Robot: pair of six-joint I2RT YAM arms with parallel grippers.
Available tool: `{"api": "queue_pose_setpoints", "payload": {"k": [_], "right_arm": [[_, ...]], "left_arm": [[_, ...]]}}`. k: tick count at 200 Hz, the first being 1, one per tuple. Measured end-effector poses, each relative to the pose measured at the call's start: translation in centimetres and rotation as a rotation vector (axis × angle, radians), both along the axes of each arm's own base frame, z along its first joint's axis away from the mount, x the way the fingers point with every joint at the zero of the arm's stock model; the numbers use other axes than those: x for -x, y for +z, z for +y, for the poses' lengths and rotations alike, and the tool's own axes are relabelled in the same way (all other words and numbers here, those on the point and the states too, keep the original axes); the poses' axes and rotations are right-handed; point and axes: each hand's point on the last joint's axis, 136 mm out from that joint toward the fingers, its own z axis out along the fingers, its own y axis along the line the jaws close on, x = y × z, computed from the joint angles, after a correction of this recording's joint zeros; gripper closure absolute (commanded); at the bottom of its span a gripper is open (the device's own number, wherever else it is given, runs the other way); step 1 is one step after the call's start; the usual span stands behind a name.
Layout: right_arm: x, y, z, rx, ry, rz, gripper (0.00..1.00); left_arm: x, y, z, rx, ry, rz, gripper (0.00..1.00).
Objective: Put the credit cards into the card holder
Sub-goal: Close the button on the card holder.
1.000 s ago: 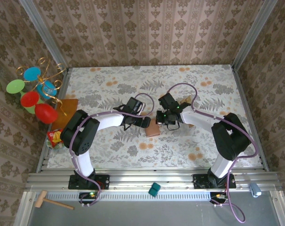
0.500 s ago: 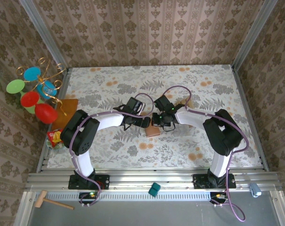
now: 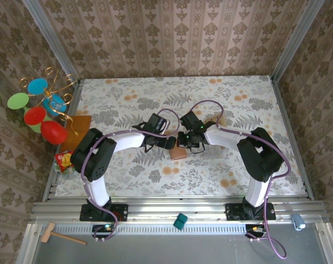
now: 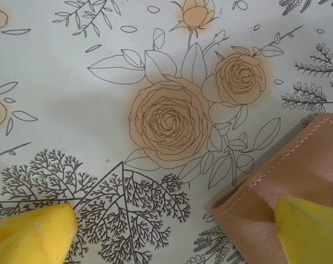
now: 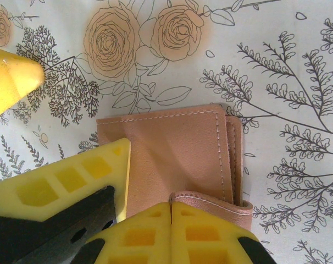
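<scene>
The left gripper [image 3: 171, 143] and right gripper [image 3: 187, 144] crowd the card holder [image 3: 179, 154]; far tabletop [image 3: 155, 93] lies open.

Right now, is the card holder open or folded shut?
Partly open: the card holder lies flat showing its tan inner face, one flap curled up at the right gripper.

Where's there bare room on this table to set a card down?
Bare cloth along the back wall, and mid-table along the near rail. Crowded at centre: left gripper and right gripper meet at the card holder.

Bright, even, diffuse light, soft shadows on the table [image 3: 128, 104]; wrist views sharp
</scene>
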Motion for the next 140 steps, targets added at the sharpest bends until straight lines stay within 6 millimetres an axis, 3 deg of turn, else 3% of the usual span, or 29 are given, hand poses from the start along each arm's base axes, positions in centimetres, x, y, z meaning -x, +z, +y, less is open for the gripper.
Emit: {"api": "queue_pose_setpoints", "payload": {"k": [52, 109, 140], "right_arm": [[0.0, -0.1, 0.0, -0.002, 0.002, 0.003, 1.00], [-0.8, 1.7, -1.9, -0.008, 0.031, -0.029, 1.00], [-0.5, 1.6, -2.4, -0.002, 0.065, -0.021, 1.00]], "left_arm": [[0.0, 0.0, 0.0, 0.000, 0.000, 0.000, 0.06], [0.0, 0.0, 0.0, 0.000, -0.001, 0.001, 0.07], [0.0, 0.0, -0.1, 0.003, -0.003, 0.003, 0.07]]}}
